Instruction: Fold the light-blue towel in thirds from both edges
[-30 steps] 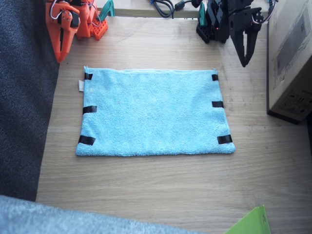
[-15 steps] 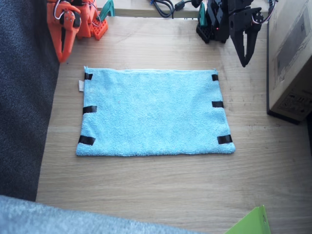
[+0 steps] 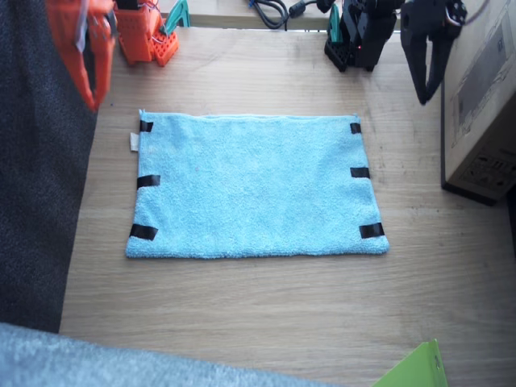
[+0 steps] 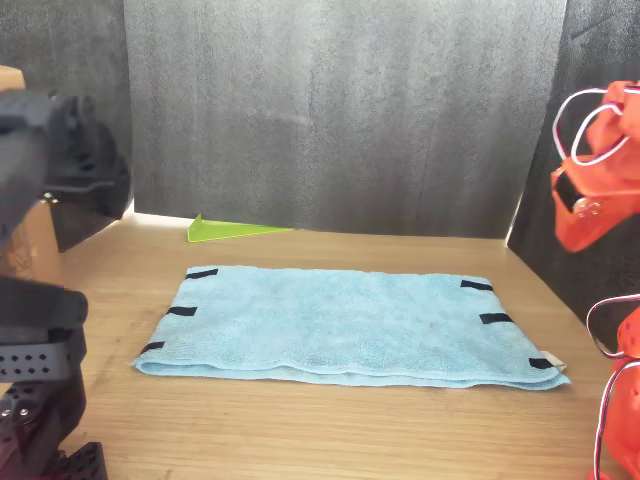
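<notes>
We see the light-blue towel (image 3: 255, 186) lying flat and spread out in the middle of the wooden table (image 3: 266, 314), with neither short side folded over. Each of its two edges carries three short black tape strips: one edge (image 3: 142, 181) lies on the side of the right arm, with a small white tag (image 3: 135, 142) at its far corner, and the other edge (image 3: 363, 173) lies on the side of the left arm. Our right gripper (image 3: 90, 89), orange and blurred, hangs in the air beyond the far corner of the towel, touching nothing; we cannot tell how its jaws stand. Our left gripper (image 3: 429, 90), black, points down above the table beside a cardboard box (image 3: 484, 97), well apart from the towel, holding nothing, its jaws apparently closed together. A lime-green sheet (image 3: 415, 369) pokes in at the near edge of the table.
</notes>
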`<state>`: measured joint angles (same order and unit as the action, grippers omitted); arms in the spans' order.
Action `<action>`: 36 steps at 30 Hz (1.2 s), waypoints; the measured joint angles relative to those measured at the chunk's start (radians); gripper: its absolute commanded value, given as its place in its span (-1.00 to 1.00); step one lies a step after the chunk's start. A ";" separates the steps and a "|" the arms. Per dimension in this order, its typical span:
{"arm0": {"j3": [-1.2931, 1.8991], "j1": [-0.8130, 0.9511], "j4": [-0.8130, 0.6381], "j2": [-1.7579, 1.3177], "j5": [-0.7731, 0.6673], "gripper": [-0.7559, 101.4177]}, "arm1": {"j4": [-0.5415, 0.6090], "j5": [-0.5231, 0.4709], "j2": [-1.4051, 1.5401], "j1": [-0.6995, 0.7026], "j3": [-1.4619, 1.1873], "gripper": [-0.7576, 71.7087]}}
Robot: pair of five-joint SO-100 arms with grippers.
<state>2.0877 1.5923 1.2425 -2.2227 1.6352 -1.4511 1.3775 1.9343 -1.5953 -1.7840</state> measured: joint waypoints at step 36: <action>0.132 -0.126 -0.049 0.186 -0.037 -0.56 | 0.092 0.002 -0.483 -0.054 0.006 -0.33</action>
<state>2.2197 1.4665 1.1934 -2.0371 1.5984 -1.3591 1.3790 1.4511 -1.6490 -1.7779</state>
